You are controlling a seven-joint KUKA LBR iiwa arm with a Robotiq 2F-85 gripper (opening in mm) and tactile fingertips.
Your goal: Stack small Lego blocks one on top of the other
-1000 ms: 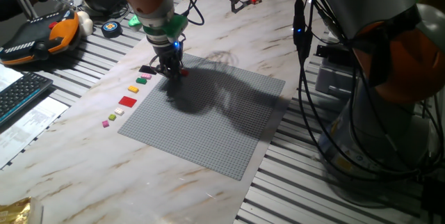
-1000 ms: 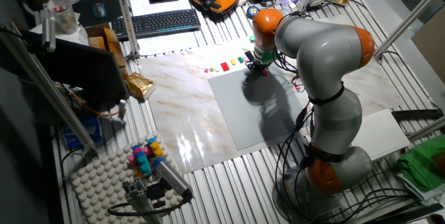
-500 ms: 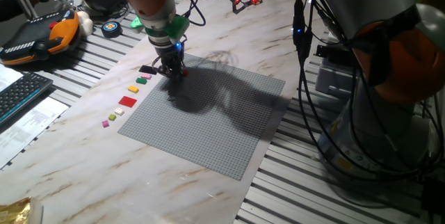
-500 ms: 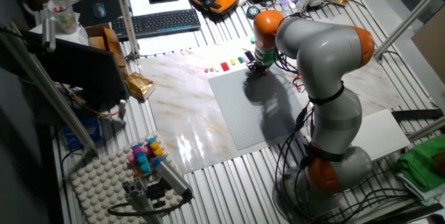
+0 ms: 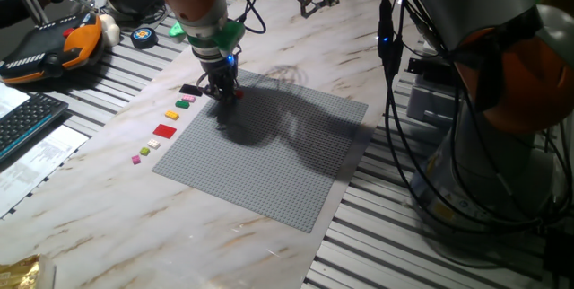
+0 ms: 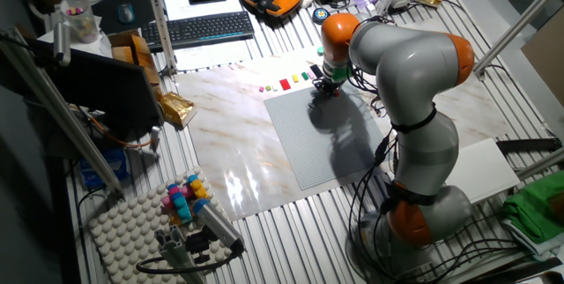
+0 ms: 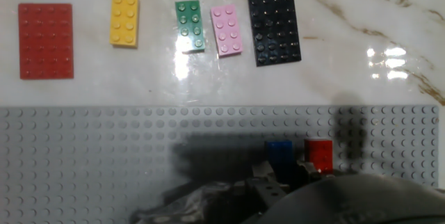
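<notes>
Gripper (image 5: 221,92), one fixed view: poised low at the 11 o'clock corner of the grey baseplate (image 5: 269,159), unchanged over the last second, which suggests a grasp or press under way; finger spacing cannot be told. The other fixed view: gripper (image 6: 329,85) by the plate's far edge; blocks too small to resolve. Hand view: blue block (image 7: 280,152) and red block (image 7: 320,154) side by side on the plate at 5 o'clock, unstacked, just ahead of the blurred fingers (image 7: 268,189); black piece (image 7: 273,19) at 1 o'clock, large red plate (image 7: 46,40) at 10 o'clock. No writing or brands legible.
</notes>
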